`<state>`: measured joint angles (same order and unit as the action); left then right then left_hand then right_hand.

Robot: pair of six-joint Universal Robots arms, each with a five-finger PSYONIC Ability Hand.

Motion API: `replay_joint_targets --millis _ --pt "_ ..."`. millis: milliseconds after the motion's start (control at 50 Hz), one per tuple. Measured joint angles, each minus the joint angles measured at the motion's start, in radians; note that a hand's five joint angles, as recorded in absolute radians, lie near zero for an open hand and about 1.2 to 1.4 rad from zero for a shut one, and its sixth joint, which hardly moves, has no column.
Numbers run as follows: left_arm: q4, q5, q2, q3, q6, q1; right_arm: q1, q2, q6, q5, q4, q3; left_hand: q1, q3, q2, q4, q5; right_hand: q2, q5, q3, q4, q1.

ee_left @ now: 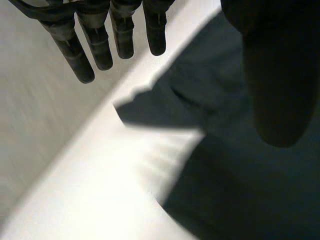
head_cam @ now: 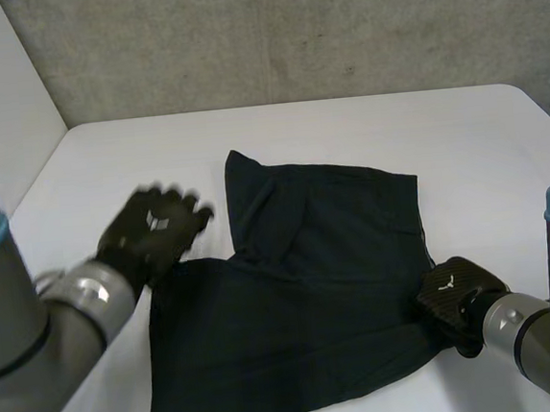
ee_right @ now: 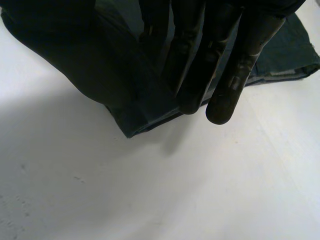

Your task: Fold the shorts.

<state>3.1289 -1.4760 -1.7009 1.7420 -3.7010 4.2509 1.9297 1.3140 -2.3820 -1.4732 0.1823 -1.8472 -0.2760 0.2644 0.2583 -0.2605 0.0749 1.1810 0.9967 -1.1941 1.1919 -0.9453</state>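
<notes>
In the head view the shorts [head_cam: 302, 290] lay spread on the bench [head_cam: 346, 132], a little creased at the far left. The left hand [head_cam: 152, 231] hovered just beside their left edge. The right hand [head_cam: 452, 297] was at their right edge, near the near corner.

In the left wrist view the fingers [ee_left: 100, 50] were straight and held nothing. If they closed here, I think they would catch the bare bench or only one layer.

In the right wrist view the fingers [ee_right: 235, 75] were nearly closed, with a corner gripped between them and the thumb. If only one hand pulled, the cloth could slide and the fold come out crooked.
</notes>
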Motion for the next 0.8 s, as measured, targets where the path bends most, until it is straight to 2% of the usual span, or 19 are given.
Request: replay_joint_targets --millis 40,60,120,240,280,300,400,420,460,620,800 --pt "0.086 0.08 -0.067 -0.093 -0.038 0.004 0.0 -0.001 -0.001 0.0 -0.019 -0.008 0.0 0.0 0.001 -0.001 0.002 0.0 0.0 0.0 0.0 0.0" --pt "0.094 0.092 -0.079 -0.106 -0.04 0.004 0.001 -0.001 -0.001 0.0 -0.024 -0.01 0.0 0.001 0.002 -0.002 0.004 0.0 0.0 0.0 0.0 0.0" --pt "0.157 0.202 -0.193 -0.226 -0.051 0.005 0.001 -0.001 -0.002 0.0 -0.037 -0.015 -0.002 0.002 0.006 -0.002 0.004 0.0 0.0 0.0 0.0 0.0" --pt "0.176 0.323 -0.401 -0.448 -0.05 0.001 0.003 -0.002 -0.002 -0.001 -0.055 -0.02 -0.015 0.029 0.042 -0.034 0.048 0.0 0.0 0.0 0.0 0.0" --pt "0.171 0.334 -0.439 -0.49 -0.05 0.0 0.004 -0.002 -0.003 -0.001 -0.058 -0.022 -0.015 0.033 0.044 -0.039 0.051 0.0 0.0 0.0 0.0 0.0" --pt "0.155 0.353 -0.527 -0.594 -0.051 -0.001 0.004 -0.002 -0.004 -0.001 -0.065 -0.025 -0.015 0.033 0.044 -0.041 0.051 0.0 0.0 0.0 0.0 0.0" --pt "0.091 0.386 -0.712 -0.823 -0.061 -0.002 0.003 -0.003 -0.018 -0.001 -0.078 -0.029 -0.015 0.033 0.044 -0.041 0.051 0.0 0.0 0.0 0.0 0.0" --pt "0.091 0.386 -0.712 -0.823 -0.061 -0.002 0.003 -0.003 -0.018 -0.001 -0.078 -0.029 -0.015 0.033 0.044 -0.041 0.051 0.0 0.0 0.0 0.0 0.0" --pt "0.036 0.427 -0.819 -0.964 -0.077 -0.002 0.001 -0.004 -0.033 0.0 -0.082 -0.032 -0.015 0.033 0.044 -0.041 0.051 0.0 0.0 0.0 0.0 0.0" --pt "-0.046 0.516 -0.99 -1.194 -0.103 -0.003 0.001 -0.007 -0.05 0.001 -0.097 -0.041 -0.015 0.033 0.044 -0.041 0.051 0.0 0.0 0.0 0.0 0.0" --pt "-0.09 0.536 -1.119 -1.355 -0.106 -0.013 0.002 -0.008 -0.051 0.0 -0.111 -0.05 -0.074 0.084 0.093 -0.09 0.104 0.0 0.0 0.0 0.0 0.0"
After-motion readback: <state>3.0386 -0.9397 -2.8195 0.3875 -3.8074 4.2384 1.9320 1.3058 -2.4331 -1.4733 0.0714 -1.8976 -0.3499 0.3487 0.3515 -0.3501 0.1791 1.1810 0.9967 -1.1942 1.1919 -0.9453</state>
